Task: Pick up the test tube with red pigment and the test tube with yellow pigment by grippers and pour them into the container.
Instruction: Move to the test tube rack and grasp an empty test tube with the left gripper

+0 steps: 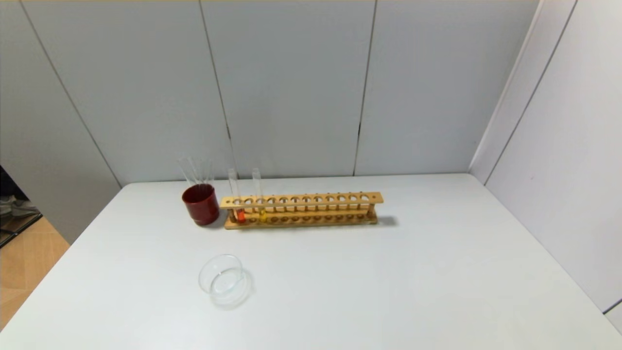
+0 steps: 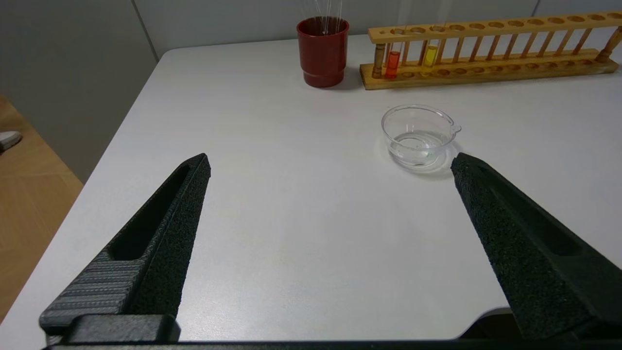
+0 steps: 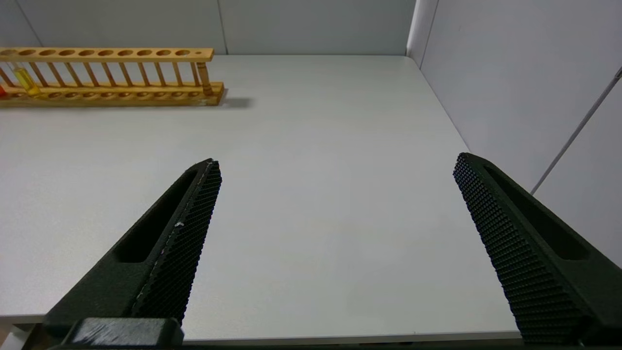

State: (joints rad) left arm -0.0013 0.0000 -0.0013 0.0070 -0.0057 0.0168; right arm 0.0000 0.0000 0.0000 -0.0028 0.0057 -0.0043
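Nothing started: red tube (image 1: 240, 214) and yellow tube (image 1: 262, 213) sit racked, dish (image 1: 221, 280) unfilled, left gripper (image 2: 330, 163) and right gripper (image 3: 337, 163) both spread, empty.

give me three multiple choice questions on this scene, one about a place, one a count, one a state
1. Where does the dark red cup stand?
A. at the left end of the wooden rack
B. inside the glass container
C. at the right end of the rack

2. How many tubes with coloured liquid stand in the rack?
A. none
B. two
C. five

3. How is the left tool now?
A. shut on the red tube
B. shut on nothing
C. open and holding nothing

Answers:
1. A, the head view shows the cup just beside the rack's left end.
2. B, only the test tube with red pigment and the test tube with yellow pigment hold colour.
3. C, its fingers stand wide apart over bare table; the right tool is open too.
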